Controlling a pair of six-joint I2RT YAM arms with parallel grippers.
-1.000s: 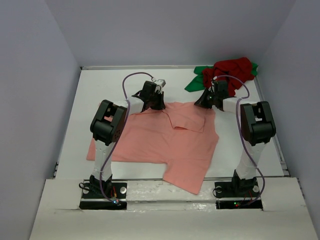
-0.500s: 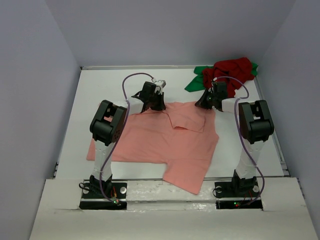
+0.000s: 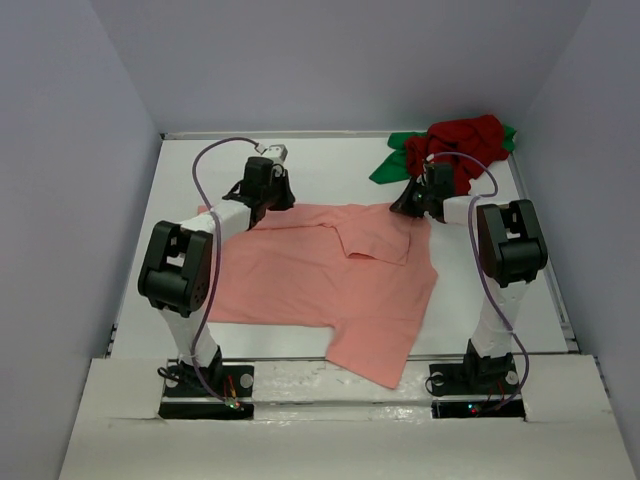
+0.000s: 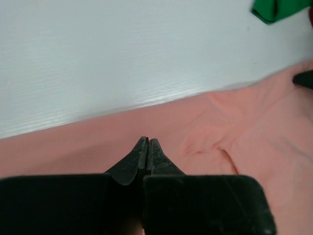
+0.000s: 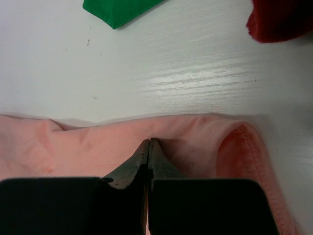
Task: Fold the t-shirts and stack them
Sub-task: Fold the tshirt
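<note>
The salmon-pink t-shirt (image 3: 330, 285) lies spread on the white table, with a flap folded over near its far middle. My left gripper (image 3: 270, 198) is shut, its tips (image 4: 147, 141) raised above the shirt (image 4: 254, 127) just inside its far edge; no cloth shows between the jaws. My right gripper (image 3: 408, 207) is shut on the shirt's far right edge (image 5: 73, 147), where the cloth rises in a ridge around the tips (image 5: 148, 142), beside a sleeve opening. The dark red t-shirt (image 3: 465, 140) lies crumpled on the bright green one (image 3: 390, 166) at the far right corner.
Grey walls close in the table (image 3: 200, 170) on three sides. The green shirt's corner (image 5: 117, 10) and the dark red cloth (image 5: 283, 22) lie just beyond my right gripper. The green also shows in the left wrist view (image 4: 276, 10).
My left arm has swung left, its gripper rising and moving above the shirt's far edge from near the middle toward the left. The right arm and the fold have stayed put.
</note>
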